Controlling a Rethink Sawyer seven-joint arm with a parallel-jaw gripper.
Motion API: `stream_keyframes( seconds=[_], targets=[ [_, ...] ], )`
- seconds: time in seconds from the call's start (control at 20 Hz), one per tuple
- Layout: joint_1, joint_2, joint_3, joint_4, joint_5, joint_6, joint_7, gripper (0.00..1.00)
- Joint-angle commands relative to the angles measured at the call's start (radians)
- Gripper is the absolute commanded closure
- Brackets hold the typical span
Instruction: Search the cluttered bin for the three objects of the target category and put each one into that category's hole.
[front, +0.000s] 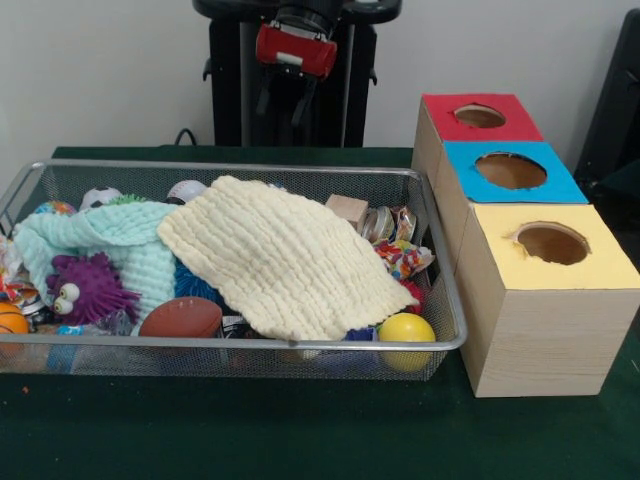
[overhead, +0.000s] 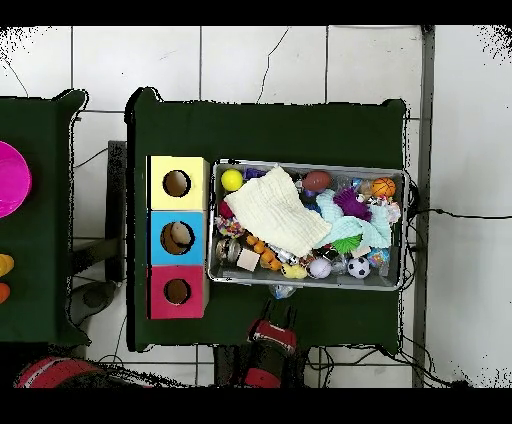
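Note:
A wire mesh bin (front: 452, 300) (overhead: 404, 230) holds mixed clutter. A cream cloth (front: 285, 255) (overhead: 277, 210) and a mint cloth (front: 120, 240) (overhead: 345, 228) cover much of it. Around them show a yellow ball (front: 406, 328) (overhead: 232, 180), a brown football (front: 182, 317) (overhead: 317, 181), a purple spiky toy (front: 88, 287) (overhead: 350, 203), a wooden block (front: 347, 209) (overhead: 248, 260), a soccer ball (overhead: 357, 267) and an orange basketball (overhead: 383, 187). My gripper (front: 290, 100) (overhead: 272, 333) hangs drawn back beyond the bin's robot-side rim, holding nothing that I can see.
Beside the bin stands a row of boxes, each with a round hole: red (front: 445, 110) (overhead: 158, 292), blue (front: 470, 175) (overhead: 158, 238), yellow (front: 500, 255) (overhead: 160, 183). Something beige lies inside the blue hole. A second green table with a pink disc (overhead: 8, 180) is off to one side.

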Motion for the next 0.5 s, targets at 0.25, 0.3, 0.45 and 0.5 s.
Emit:
stream_keyframes(
  seconds=[0.25, 0.3, 0.45, 0.5],
  targets=[
    [-0.016, 0.144, 0.058, -0.119, 0.148, -0.139, 0.015, 0.0],
    [-0.02, 0.154, 0.06, -0.129, 0.146, -0.143, 0.015, 0.0],
    [-0.033, 0.189, 0.067, -0.168, 0.147, -0.145, 0.007, 0.0],
    [-0.035, 0.206, 0.069, -0.18, 0.156, -0.158, 0.004, 0.0]
  ],
)
